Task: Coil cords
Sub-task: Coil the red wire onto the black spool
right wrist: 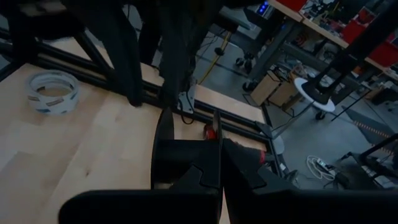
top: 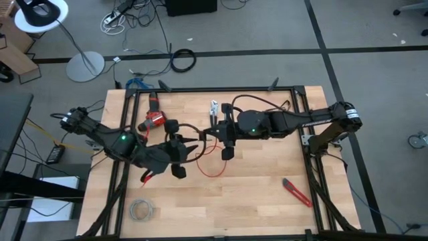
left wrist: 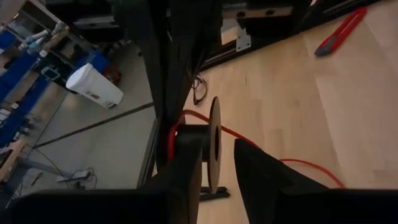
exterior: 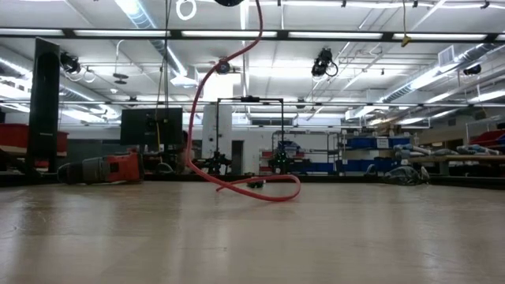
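My left arm reaches in from nine o'clock, left gripper (top: 179, 152) mid-table, fingers (left wrist: 186, 168) partly apart. My right arm comes from three o'clock, right gripper (top: 226, 137) just beside it, fingers (right wrist: 239, 168) closed.

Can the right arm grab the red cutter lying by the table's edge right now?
Probably not yet: the right gripper is shut on a black spool, mid-table. The wood toward the red cutter looks free, so it would need to let go first.
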Robot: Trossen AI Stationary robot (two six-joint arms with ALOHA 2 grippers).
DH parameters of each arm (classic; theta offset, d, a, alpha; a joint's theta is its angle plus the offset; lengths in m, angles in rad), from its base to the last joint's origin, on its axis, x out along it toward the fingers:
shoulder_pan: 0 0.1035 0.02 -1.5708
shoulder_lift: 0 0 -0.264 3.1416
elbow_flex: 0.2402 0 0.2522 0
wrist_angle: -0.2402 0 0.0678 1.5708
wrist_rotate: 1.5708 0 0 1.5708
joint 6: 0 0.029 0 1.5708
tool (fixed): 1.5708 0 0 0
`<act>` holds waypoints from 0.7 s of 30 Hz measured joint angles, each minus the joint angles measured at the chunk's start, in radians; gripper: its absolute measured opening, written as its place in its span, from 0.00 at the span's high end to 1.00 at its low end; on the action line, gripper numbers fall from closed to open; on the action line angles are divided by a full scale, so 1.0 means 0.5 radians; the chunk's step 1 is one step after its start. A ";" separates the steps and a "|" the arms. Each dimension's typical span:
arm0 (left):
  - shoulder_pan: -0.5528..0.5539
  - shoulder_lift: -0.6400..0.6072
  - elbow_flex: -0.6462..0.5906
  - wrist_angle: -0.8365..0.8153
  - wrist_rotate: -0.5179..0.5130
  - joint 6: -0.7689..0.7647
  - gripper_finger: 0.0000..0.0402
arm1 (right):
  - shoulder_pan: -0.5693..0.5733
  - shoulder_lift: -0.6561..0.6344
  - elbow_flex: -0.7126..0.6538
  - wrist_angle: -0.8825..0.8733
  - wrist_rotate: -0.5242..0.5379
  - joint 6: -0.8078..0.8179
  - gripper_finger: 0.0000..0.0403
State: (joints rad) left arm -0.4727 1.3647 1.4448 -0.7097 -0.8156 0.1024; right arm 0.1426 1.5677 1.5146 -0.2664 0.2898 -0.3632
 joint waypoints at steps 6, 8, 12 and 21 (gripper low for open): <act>0.081 0.011 0.000 0.002 0.132 -0.001 0.75 | -0.034 0.000 0.000 -0.017 -0.048 0.014 1.00; 0.101 0.019 0.000 -0.007 0.140 0.002 0.75 | -0.038 0.000 0.000 -0.027 -0.048 0.012 1.00; 0.149 0.035 0.000 0.011 0.193 0.038 0.74 | -0.046 0.000 0.000 -0.055 -0.053 0.012 1.00; 0.226 0.074 -0.003 0.062 0.191 0.058 0.74 | -0.058 0.000 0.000 -0.048 -0.091 0.013 1.00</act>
State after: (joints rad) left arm -0.3598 1.4016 1.4433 -0.6788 -0.7201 0.1313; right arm 0.1139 1.5678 1.5146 -0.2906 0.2445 -0.3565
